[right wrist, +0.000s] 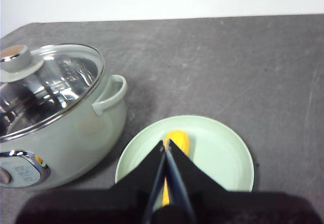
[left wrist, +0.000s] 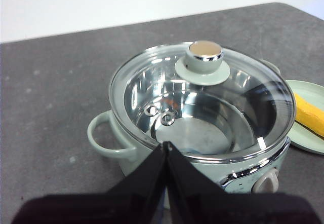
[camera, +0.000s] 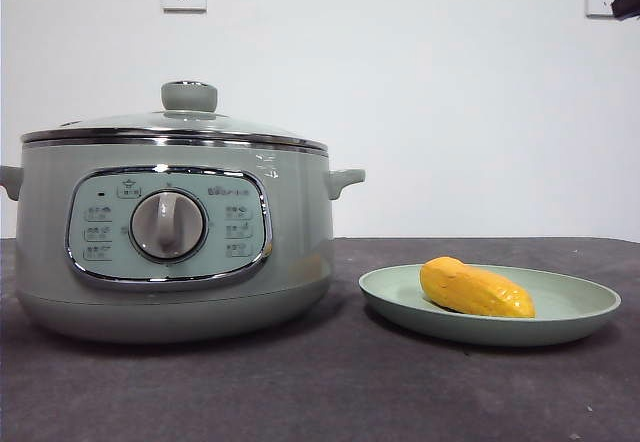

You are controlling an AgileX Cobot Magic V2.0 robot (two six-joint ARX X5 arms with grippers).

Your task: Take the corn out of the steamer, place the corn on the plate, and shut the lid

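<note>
From the front, the plate (camera: 580,312) sits nearest, at about 4 o'clock on the table, with the corn (camera: 476,288) lying in it, long axis running from 10 to 4 o'clock, fat end toward the steamer (camera: 170,262). The steamer stands just beside the plate, at 9 o'clock from it, and the lid (camera: 175,127) sits level on its rim, knob up.

The right gripper (right wrist: 166,148) hangs short of the plate, up and to its right, jaws pressed together and empty; the corn (right wrist: 176,139) shows just past its tips, pointing along the gripper's own line. The left gripper (left wrist: 167,150) hovers back short of the steamer (left wrist: 116,148), jaws also closed on nothing, with the lid (left wrist: 202,102) seated and the pot bare inside through the glass.

By my reading every step is done: corn out, on the plate (right wrist: 223,153), lid on. If anything remains, it is only for both arms to pull clear; neither needs to reach for anything.
</note>
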